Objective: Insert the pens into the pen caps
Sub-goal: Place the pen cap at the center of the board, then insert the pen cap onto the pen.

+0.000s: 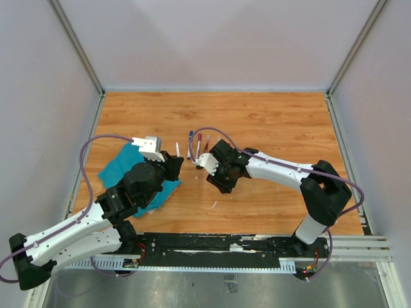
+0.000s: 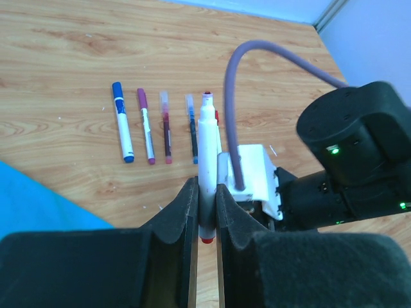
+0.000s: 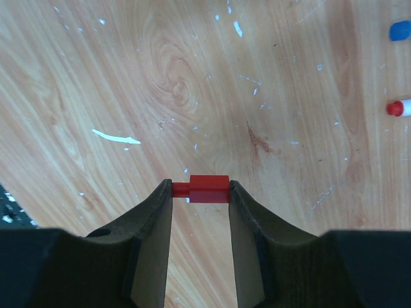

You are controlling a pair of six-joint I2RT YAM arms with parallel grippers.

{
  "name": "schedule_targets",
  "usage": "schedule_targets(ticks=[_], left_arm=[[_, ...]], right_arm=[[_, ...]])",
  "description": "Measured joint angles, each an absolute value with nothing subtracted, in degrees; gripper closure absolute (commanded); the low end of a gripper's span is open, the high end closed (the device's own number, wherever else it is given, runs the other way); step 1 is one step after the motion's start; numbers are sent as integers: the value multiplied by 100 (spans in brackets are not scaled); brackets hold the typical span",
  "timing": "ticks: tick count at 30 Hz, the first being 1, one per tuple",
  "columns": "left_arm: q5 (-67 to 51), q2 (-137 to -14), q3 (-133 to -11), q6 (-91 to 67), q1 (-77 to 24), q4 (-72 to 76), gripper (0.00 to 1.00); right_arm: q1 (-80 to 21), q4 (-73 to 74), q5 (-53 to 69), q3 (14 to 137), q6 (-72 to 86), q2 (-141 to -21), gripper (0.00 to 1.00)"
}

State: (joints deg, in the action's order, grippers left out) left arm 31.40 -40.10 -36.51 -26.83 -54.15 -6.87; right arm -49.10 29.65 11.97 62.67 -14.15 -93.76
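Observation:
My left gripper (image 2: 205,189) is shut on a white pen (image 2: 207,144), which stands up between the fingers, dark tip away and red end near the jaws. My right gripper (image 3: 200,189) is shut on a small red pen cap (image 3: 209,188), held crosswise just above the wood. In the top view the left gripper (image 1: 178,160) and right gripper (image 1: 207,164) face each other closely at mid-table. Several more pens lie in a row on the table: a blue-capped one (image 2: 122,128), a purple-capped one (image 2: 146,131), a dark red one (image 2: 167,135) and a blue one (image 2: 192,131).
A teal cloth (image 1: 119,170) lies under the left arm at the table's left. The right arm's white camera mount (image 2: 253,176) sits just behind the held pen. A blue pen end (image 3: 399,30) and a red-tipped pen end (image 3: 397,108) show at the right wrist view's edge.

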Motion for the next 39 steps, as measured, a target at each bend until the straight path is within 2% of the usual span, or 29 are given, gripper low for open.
schedule_targets(ticks=[8,12,16,21,29,39], left_arm=[[3253,-4018,-3642,-2788,-5415,-803,100],[3262,-4018,-3640,-2814,-5415,-836,100],[3271,-4016,-3640,-2838,-5415,-862,99],[3277,-4018,-3640,-2858,-5415,-884,100],[3319,-4018,-3640,-2860,-5415,-886,99],[3385,-4018,-3640,-2902,-5415,-976,100]], right_arm=[[-5133,3162,854,6407,-1734,-10077,88],[-5205,3208,733,6528,-1831,-10259,73],[-5223,3234,681,6563,-1852,-10289,52],[-5223,3111,646,6510,-1911,-10243,39],[-5223,2655,349,6123,-1356,-9336,37],[-5221,2171,-895,5629,1723,-8597,36]])
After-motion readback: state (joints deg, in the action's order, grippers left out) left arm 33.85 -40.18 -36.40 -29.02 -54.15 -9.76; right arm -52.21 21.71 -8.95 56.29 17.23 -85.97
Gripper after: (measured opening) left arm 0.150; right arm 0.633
